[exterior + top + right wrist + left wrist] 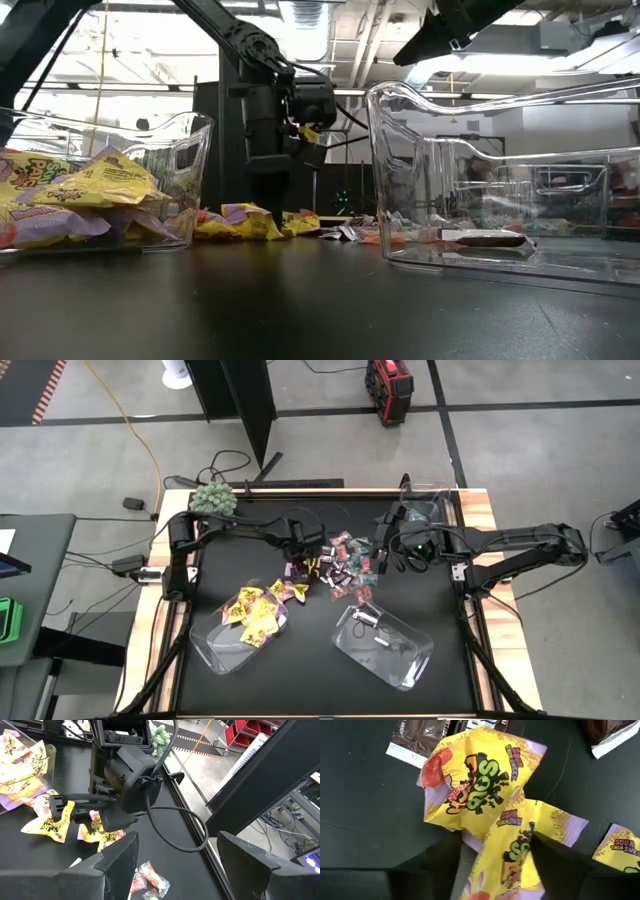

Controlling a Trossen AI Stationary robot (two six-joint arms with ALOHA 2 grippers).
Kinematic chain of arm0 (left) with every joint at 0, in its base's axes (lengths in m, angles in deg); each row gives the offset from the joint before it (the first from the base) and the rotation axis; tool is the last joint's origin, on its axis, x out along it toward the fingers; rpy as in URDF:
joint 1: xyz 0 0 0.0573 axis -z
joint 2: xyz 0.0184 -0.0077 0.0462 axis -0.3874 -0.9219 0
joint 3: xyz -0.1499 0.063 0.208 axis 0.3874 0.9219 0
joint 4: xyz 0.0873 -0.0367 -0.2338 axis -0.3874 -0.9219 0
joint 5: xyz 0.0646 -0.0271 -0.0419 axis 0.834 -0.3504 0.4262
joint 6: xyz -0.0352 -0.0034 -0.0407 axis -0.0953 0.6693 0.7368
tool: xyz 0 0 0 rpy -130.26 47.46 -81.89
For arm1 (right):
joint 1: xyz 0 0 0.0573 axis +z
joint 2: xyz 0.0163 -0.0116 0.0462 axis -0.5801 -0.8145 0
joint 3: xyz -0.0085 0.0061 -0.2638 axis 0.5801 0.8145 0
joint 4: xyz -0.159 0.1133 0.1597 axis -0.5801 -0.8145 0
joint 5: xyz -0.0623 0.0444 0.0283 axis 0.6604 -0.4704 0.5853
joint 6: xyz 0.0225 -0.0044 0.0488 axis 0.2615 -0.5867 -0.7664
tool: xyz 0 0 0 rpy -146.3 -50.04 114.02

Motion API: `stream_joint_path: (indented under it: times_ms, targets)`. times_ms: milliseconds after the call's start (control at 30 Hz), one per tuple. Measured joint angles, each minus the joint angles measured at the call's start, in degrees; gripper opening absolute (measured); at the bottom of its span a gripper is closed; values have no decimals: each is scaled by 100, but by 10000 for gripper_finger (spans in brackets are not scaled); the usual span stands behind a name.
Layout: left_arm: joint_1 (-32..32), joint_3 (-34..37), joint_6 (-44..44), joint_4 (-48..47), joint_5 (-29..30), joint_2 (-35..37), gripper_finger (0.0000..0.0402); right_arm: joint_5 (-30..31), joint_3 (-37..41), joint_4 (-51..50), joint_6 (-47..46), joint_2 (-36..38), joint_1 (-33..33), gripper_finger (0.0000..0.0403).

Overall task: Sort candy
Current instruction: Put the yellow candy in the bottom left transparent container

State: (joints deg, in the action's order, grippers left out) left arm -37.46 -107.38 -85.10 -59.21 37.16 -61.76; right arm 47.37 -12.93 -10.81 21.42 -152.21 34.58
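Note:
Loose candy lies in a pile [330, 568] mid-table: yellow packets [285, 592], dark mini bars and teal-and-pink sweets [357, 560]. My left gripper [300, 558] points down over the pile's left side, open. In its wrist view the fingers [555, 862] stand on either side of a yellow packet [512, 852], which lies flat on the table and partly on top of a second yellow packet [475, 785]. My right gripper [383, 555] hovers over the pile's right side, open and empty [175, 865], facing the left gripper [107, 807].
A clear bin [215, 650] near left holds several yellow packets. Another clear bin [415, 660] near right holds a few dark bars. A third clear bin [430, 495] sits at the far right corner. The fuzzy green plant [213, 498] stands at the far left corner.

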Motion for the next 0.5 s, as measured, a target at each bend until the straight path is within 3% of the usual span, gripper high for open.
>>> stream_joint_path:
  times_ms: [267,500]
  targets:
    - [6,23,-37,-449,21,494,25,0,0,2,-2,0,0,285]
    - [123,23,46,-525,234,1573,16,0,0,0,-13,0,0,285]
